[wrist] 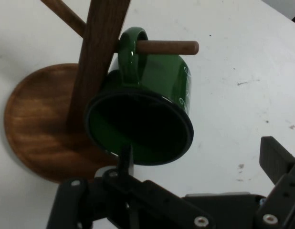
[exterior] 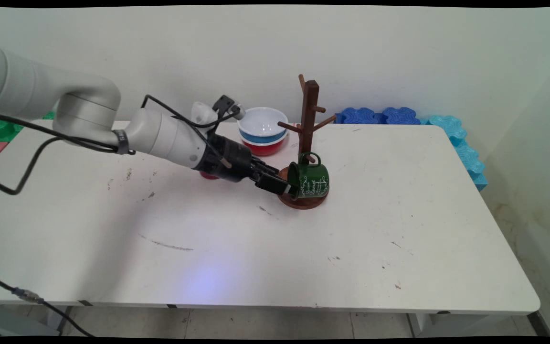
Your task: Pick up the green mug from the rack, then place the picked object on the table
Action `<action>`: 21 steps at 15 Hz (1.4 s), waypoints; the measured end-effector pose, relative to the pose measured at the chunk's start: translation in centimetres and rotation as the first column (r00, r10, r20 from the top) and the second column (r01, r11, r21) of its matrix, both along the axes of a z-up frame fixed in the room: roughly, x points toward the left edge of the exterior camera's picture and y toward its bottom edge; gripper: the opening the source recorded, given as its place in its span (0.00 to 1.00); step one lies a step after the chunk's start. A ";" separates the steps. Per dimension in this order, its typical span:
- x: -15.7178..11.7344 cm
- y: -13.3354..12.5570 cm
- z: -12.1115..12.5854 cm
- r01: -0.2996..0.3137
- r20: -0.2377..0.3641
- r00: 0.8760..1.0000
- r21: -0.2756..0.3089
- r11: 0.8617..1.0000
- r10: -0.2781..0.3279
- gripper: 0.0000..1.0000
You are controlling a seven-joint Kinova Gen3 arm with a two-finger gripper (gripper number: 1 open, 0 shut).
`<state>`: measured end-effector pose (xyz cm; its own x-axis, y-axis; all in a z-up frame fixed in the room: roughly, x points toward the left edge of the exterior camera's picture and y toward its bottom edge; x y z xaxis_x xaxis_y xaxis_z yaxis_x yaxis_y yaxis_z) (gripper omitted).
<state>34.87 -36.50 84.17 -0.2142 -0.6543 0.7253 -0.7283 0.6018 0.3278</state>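
Against a pale wall, a scuffed white counter (exterior: pixel 265 248) is carrying a wooden mug tree (exterior: pixel 308 114), and everything else is being read off that stand. A green enamel mug (exterior: pixel 311 180) with white lettering is hanging low on the tree, its handle (wrist: pixel 131 52) looped over one of the lower pegs (wrist: pixel 166 46), so that the peg is bearing its weight and the body is tipping sideways with its dark mouth turned toward the arm. The mug is hovering just above the tree's round base (wrist: pixel 37 124), apparently clear of it, close against the upright post.

The black two-finger tool (exterior: pixel 287 187) is reaching in from the arm's side of the tree, level with the mug's rim. In the hand view one finger (wrist: pixel 126 160) is rising at the lower edge of the rim, seemingly inside or right at the lip, while the other finger (wrist: pixel 279 160) is standing well off to the side over bare counter. The fingers are therefore spread wide, with nothing pinched between them; whether the near finger is actually touching the rim cannot be told.

Behind the tree, toward the wall, a stack of bowls (exterior: pixel 262 130) is sitting, white over blue over red. Farther behind and beyond the tree, blue foam blocks (exterior: pixel 380 116) are lining the counter's back and far edges. A small red object (exterior: pixel 208 176) is peeking out under the arm's wrist, mostly hidden.
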 end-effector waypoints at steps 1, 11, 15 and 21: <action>-0.2 -0.2 -0.2 -0.003 -0.007 1.000 0.010 1.000 0.004 1.00; -2.4 -1.5 -1.6 -0.016 -0.052 0.998 0.066 0.998 0.019 1.00; -3.0 -2.0 -1.9 -0.020 -0.062 0.998 0.074 0.997 0.024 0.00; -3.4 -2.6 -2.2 -0.026 -0.066 0.997 0.080 0.996 0.031 0.00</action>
<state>31.43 -39.11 82.00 -0.1474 -0.7156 0.6828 -0.7193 0.5514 0.4226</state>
